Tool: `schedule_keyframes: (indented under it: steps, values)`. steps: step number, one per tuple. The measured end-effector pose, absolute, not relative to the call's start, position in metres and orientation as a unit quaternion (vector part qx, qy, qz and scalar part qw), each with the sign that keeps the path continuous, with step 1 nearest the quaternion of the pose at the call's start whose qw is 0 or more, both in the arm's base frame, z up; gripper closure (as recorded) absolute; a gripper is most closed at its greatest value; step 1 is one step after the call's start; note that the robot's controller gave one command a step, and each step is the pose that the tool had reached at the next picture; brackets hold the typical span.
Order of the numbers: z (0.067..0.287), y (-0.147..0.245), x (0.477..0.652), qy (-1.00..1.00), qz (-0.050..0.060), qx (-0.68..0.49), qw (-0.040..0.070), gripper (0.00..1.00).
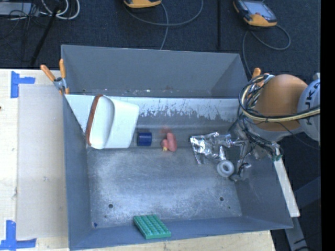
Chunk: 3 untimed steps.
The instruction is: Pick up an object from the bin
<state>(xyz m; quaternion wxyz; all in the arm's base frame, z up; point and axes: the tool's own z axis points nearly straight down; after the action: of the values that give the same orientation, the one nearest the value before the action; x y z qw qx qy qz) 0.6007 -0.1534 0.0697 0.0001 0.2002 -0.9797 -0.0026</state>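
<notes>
The gripper (238,170) is low in the right end of the grey metal bin (157,190), below the arm's orange wrist cover and its loops of cable. Whether the tool is apart or together cannot be told; its dark tip is tangled in outline with the wrist parts above it. Nothing can be seen clamped in it.

Just left of the tip, touching or nearly so, lies a small grey ring-shaped piece (225,168) flat on the floor. A crumpled sheet of silver foil (207,145) sits just beyond the ring, to its far left.

Further left along the far wall lie:
- a small pink lump (169,141)
- a short blue cylinder (144,138)
- a white tub with a brown rim (113,122), tipped on its side

A green ridged block (152,227) rests against the near wall, well apart.
</notes>
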Motion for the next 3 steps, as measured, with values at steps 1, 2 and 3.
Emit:
schedule_keyframes:
  steps: [1, 2, 3]
  values:
    - [0.070, -0.153, 0.595, -0.975, -0.002, 0.220, -0.002, 0.00]
    - [0.071, -0.153, 0.595, -0.975, -0.003, 0.220, -0.001, 1.00]
    - [0.247, -0.154, 0.603, -0.976, 0.002, 0.219, -0.005, 1.00]
